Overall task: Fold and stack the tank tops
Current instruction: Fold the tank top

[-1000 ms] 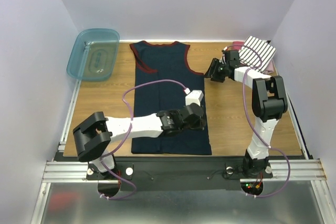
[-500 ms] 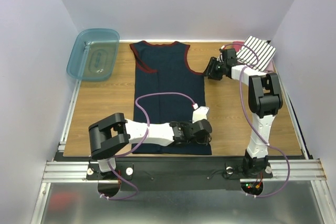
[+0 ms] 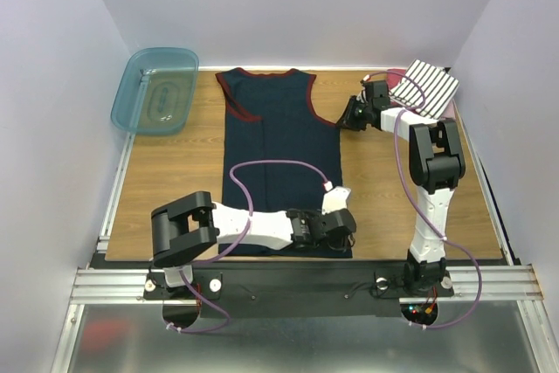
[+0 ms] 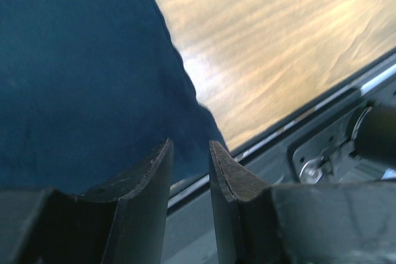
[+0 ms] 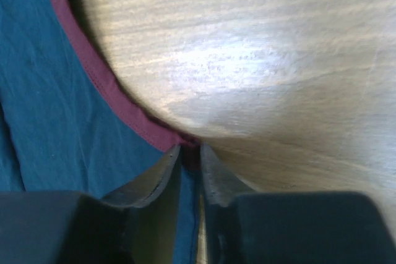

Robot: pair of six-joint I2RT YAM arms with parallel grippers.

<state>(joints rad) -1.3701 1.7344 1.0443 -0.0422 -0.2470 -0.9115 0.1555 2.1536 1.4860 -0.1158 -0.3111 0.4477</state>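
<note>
The navy tank top [image 3: 279, 146] with red trim lies flat in the middle of the table. My left gripper [image 3: 345, 233] hovers at its near right hem corner. In the left wrist view the jaws [image 4: 189, 148] stand open, with the navy cloth [image 4: 74, 78] just ahead of them. My right gripper [image 3: 343, 120] sits at the top's right armhole corner. In the right wrist view the gripper [image 5: 190, 149] is shut on the cloth where the red trim [image 5: 111, 97] ends. The striped tank top [image 3: 430, 85] lies folded at the back right corner.
A teal plastic bin [image 3: 157, 89] stands at the back left corner. The table's metal front rail [image 4: 322, 103] runs close by the left gripper. Bare wood [image 3: 175, 181] shows on both sides of the navy top.
My left gripper slid from over the navy top toward its near right hem corner. My right gripper shifted slightly left to the armhole corner and shut on the cloth.
</note>
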